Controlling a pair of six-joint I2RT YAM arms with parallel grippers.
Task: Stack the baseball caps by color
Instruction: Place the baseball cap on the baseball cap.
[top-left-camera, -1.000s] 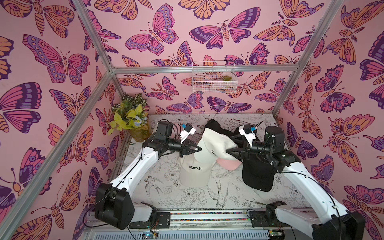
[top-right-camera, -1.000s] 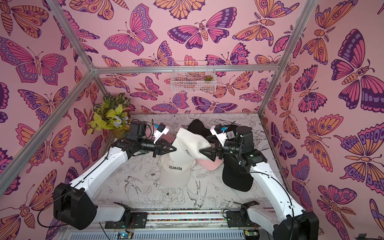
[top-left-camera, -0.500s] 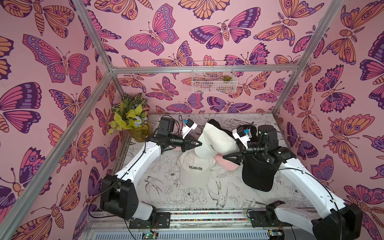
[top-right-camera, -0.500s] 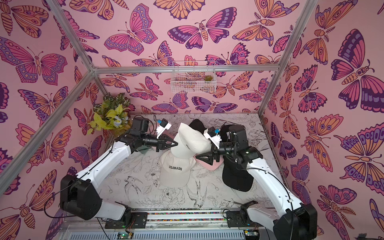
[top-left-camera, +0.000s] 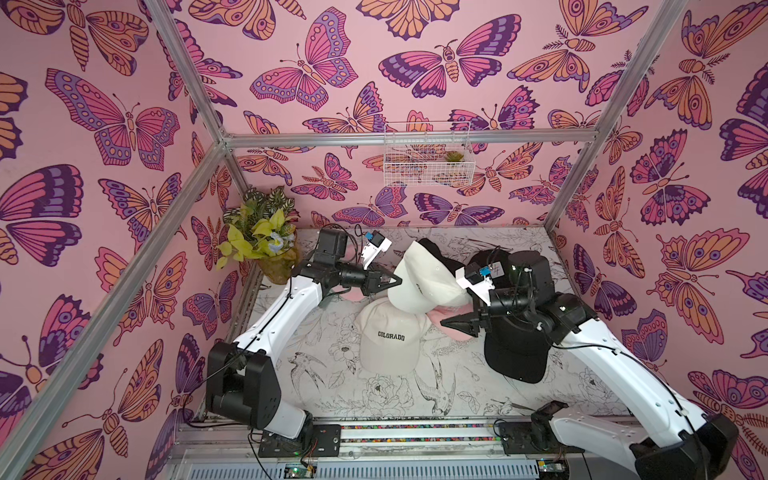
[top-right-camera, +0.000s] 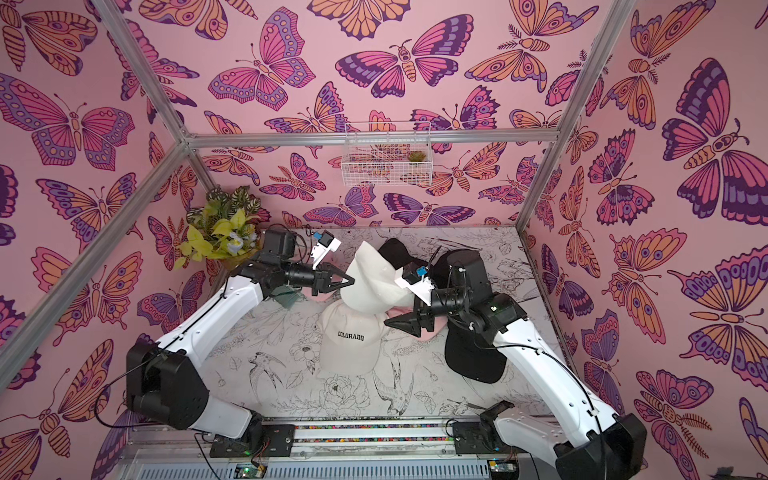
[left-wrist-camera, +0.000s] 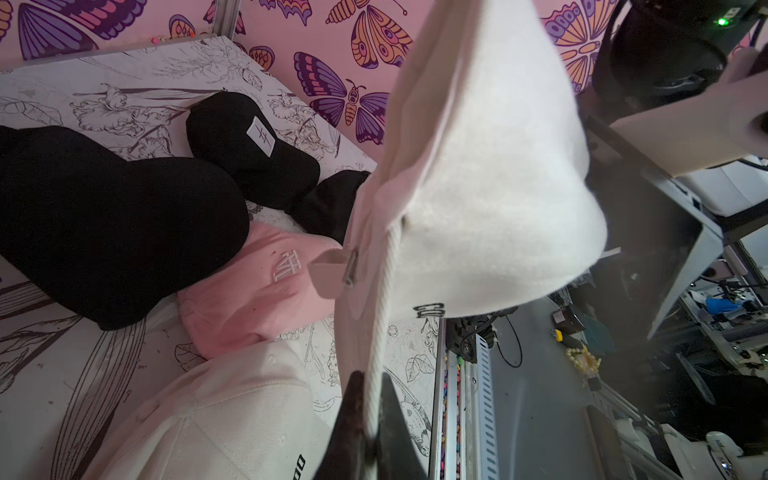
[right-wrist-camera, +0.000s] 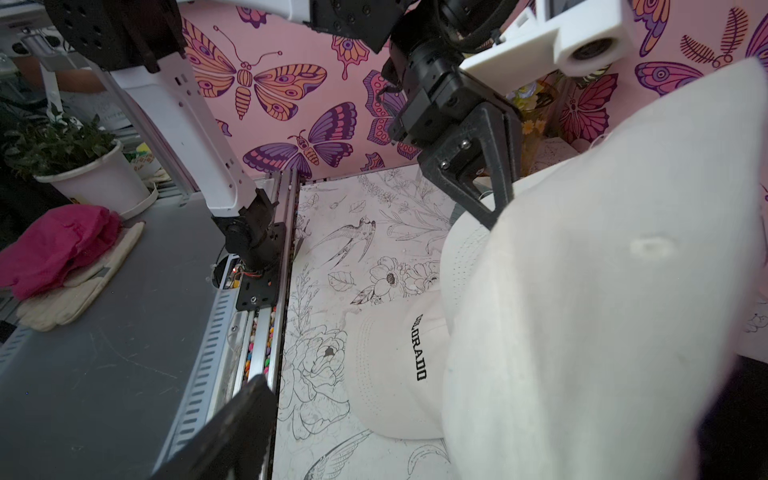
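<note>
My left gripper (top-left-camera: 397, 281) (top-right-camera: 351, 281) (left-wrist-camera: 371, 386) is shut on the edge of a cream-white baseball cap (top-left-camera: 419, 282) (left-wrist-camera: 478, 187) and holds it in the air. My right gripper (top-left-camera: 453, 313) (top-right-camera: 397, 311) stands open at the cap's other end. One of its fingers (right-wrist-camera: 232, 428) shows, and the cap (right-wrist-camera: 602, 270) hides the other. Below, a cream "COLORADO" cap (top-left-camera: 388, 340) (right-wrist-camera: 395, 365) lies on the table. A pink cap (left-wrist-camera: 257, 291) (top-left-camera: 440, 314) lies beside it. Black caps (top-left-camera: 515, 357) (left-wrist-camera: 116, 232) lie at the right and back, one with a white patch (left-wrist-camera: 249, 145).
A potted plant (top-left-camera: 257, 241) stands in the back left corner. A white wire basket (top-left-camera: 426, 158) hangs on the back wall. A teal brush (top-right-camera: 291, 297) lies under my left arm. The arms' rail (top-left-camera: 415, 432) runs along the table's front edge.
The left gripper has moved the white cap back. The right gripper has come forward beside the cap, its jaws a little narrower.
</note>
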